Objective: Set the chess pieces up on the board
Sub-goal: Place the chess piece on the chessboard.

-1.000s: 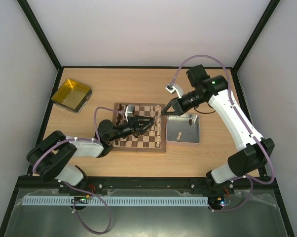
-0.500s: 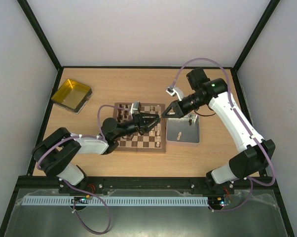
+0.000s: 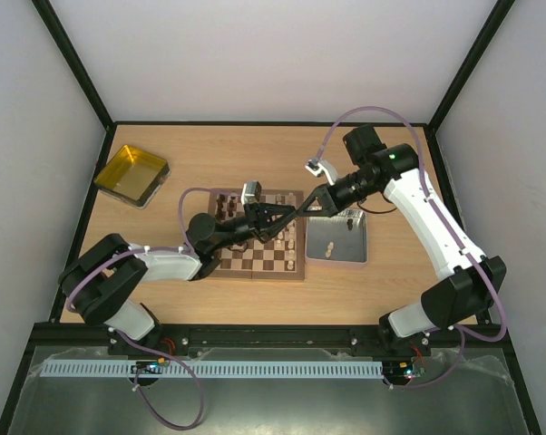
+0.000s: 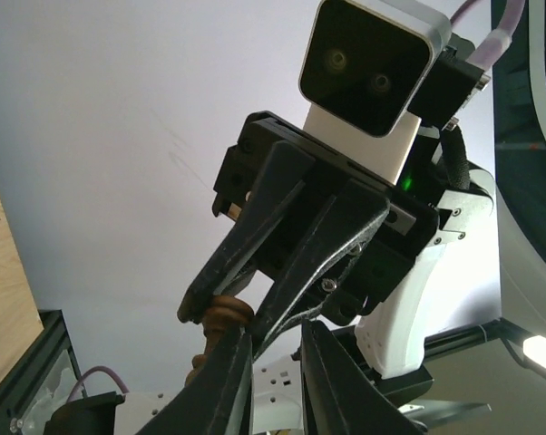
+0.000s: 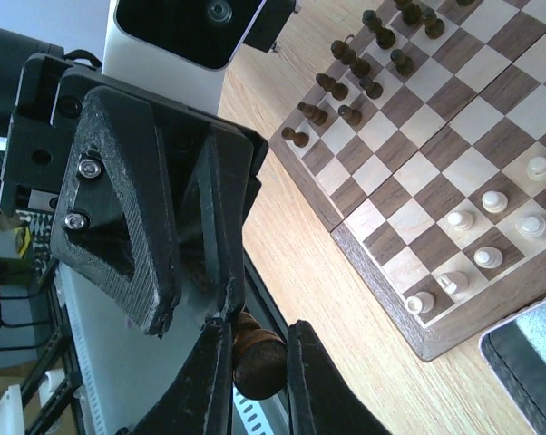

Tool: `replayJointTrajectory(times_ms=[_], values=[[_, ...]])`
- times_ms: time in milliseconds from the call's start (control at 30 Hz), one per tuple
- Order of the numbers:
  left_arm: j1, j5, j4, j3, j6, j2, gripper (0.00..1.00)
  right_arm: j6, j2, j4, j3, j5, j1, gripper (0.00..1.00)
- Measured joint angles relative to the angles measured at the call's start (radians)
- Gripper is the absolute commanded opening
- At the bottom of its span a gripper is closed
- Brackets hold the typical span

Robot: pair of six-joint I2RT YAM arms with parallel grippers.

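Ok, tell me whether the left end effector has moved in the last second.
Yes. The left end effector moved rightward along the board, toward the grey tray.

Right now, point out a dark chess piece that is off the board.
The dark brown piece pinched in the right gripper; the other dark pieces are on the board or in the grey tray.

My left gripper and right gripper meet above board right side, piece in right; tray right of board, second tray back-left.
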Motion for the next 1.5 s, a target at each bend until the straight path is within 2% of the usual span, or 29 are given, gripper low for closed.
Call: replayJointTrajectory(times_ms=[100, 200, 333, 433, 600, 700, 800, 933, 1500], values=[[-0.006, 0.002, 0.001, 0.006, 0.001, 0.001, 0.20, 0.000, 0.000, 0.001, 0.000, -0.001, 0.000, 0.02], [-0.008, 0.007, 0.002, 0.007, 0.004, 0.002, 0.30, 0.000, 0.000, 0.001, 0.000, 0.002, 0.000, 0.02], [-0.011, 0.009, 0.010, 0.008, 0.008, 0.002, 0.34, 0.000, 0.000, 0.000, 0.000, 0.009, -0.001, 0.02], [-0.012, 0.009, 0.013, 0.008, 0.014, 0.002, 0.34, 0.000, 0.000, 0.001, 0.000, 0.011, -0.002, 0.02], [-0.012, 0.008, 0.011, 0.008, 0.024, 0.002, 0.22, 0.000, 0.000, 0.001, 0.000, 0.009, -0.002, 0.02], [-0.012, 0.006, 0.007, 0.007, 0.035, 0.002, 0.20, 0.000, 0.000, 0.001, 0.000, 0.010, -0.002, 0.02], [-0.008, 0.005, 0.008, 0.006, 0.039, 0.002, 0.23, 0.000, 0.000, 0.001, 0.000, 0.010, -0.002, 0.02], [-0.001, 0.006, 0.008, 0.006, 0.045, 0.002, 0.34, 0.004, -0.001, 0.004, 0.000, 0.012, -0.002, 0.02], [-0.013, 0.011, 0.006, 0.006, 0.051, 0.000, 0.34, 0.036, -0.005, 0.030, -0.001, 0.041, -0.002, 0.02]])
